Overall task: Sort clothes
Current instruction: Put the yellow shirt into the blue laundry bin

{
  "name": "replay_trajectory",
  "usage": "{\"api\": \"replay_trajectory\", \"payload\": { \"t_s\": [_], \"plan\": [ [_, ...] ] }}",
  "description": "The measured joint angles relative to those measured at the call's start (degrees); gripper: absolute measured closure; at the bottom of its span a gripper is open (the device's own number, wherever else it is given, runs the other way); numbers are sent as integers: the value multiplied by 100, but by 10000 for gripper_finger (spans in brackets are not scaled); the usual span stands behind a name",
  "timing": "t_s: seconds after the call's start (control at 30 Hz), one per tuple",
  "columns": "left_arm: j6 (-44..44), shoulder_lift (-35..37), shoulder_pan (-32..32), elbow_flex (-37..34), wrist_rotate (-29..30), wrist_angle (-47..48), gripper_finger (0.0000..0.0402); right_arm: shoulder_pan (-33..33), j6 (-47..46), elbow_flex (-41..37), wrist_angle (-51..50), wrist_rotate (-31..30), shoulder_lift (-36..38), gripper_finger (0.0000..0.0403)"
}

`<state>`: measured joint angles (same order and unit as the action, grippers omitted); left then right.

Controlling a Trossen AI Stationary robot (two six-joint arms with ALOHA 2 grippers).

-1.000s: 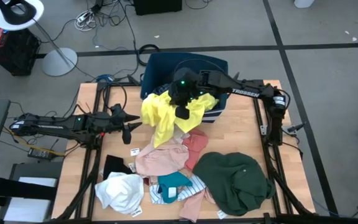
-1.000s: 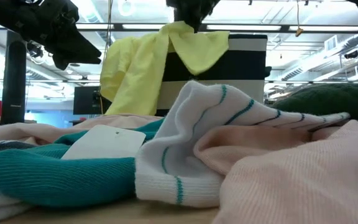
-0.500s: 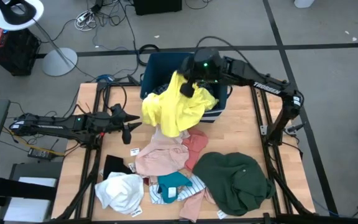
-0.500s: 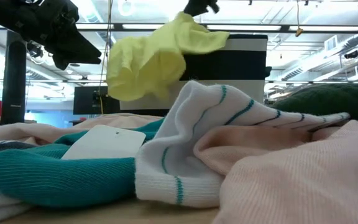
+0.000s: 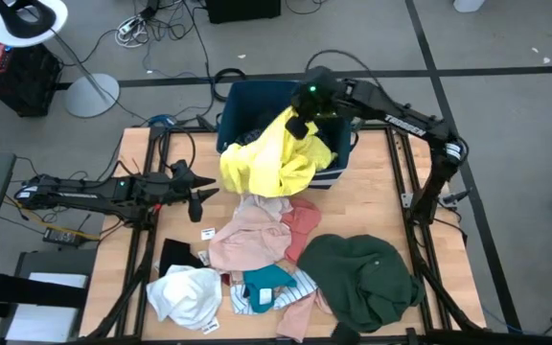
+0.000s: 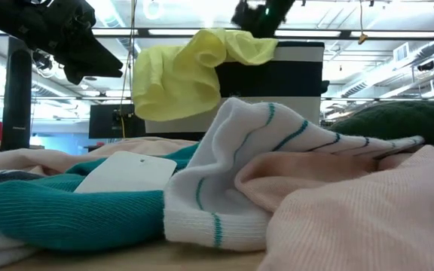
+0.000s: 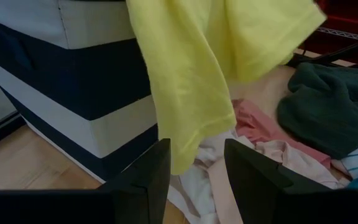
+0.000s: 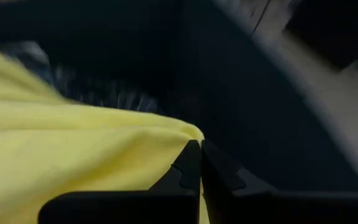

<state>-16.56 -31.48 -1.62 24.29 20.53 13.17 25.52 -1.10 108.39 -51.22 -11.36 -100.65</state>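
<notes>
- Your left gripper [image 5: 196, 196] waits over the table's left side, well apart from the bin — its two dark fingers [image 7: 146, 180] stand spread with nothing between them, pointing toward the striped bin wall and the hanging yellow cloth.
- On the table [image 5: 372, 187] in front of it lies the pile: a white garment [image 5: 185, 292] at the near left corner, a black piece [image 5: 175, 256] just beside it, a pink garment [image 5: 247, 240] in the middle, a teal piece [image 5: 266, 280] touching a white one with teal stripes [image 6: 232, 188], and a dark green garment [image 5: 362, 276] toward the right.
- The yellow garment [image 5: 268, 158] hangs draped over the front rim of the dark blue bin [image 5: 247, 101] at the table's far edge — part inside, part spilling down the striped outer wall toward the pink cloth.
- Your right gripper [image 5: 297, 125] is up over the bin, its fingertips pressed together on a fold of the yellow garment, as the right wrist view shows against the bin's dark interior.
</notes>
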Motion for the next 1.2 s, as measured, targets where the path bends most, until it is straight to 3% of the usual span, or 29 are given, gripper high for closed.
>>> {"api": "replay_trajectory", "payload": {
  "t_s": [0.3, 0.63, 0.8, 1.2],
  "plan": [
    [0, 0, 0, 0, 0, -3, 245, 349, -527, -1071, -90, 582, -875, 403],
    [0, 0, 1, 0, 0, -2, 245, 584, -688, -1147, -857, 680, -1900, 396],
    [0, 0, 1, 0, 2, -2, 245, 604, -682, -1174, -741, 669, -1684, 386],
    [-2, 0, -1, 0, 2, 0, 245, 662, -746, -1171, -47, 628, -15, 347]
  ]
}}
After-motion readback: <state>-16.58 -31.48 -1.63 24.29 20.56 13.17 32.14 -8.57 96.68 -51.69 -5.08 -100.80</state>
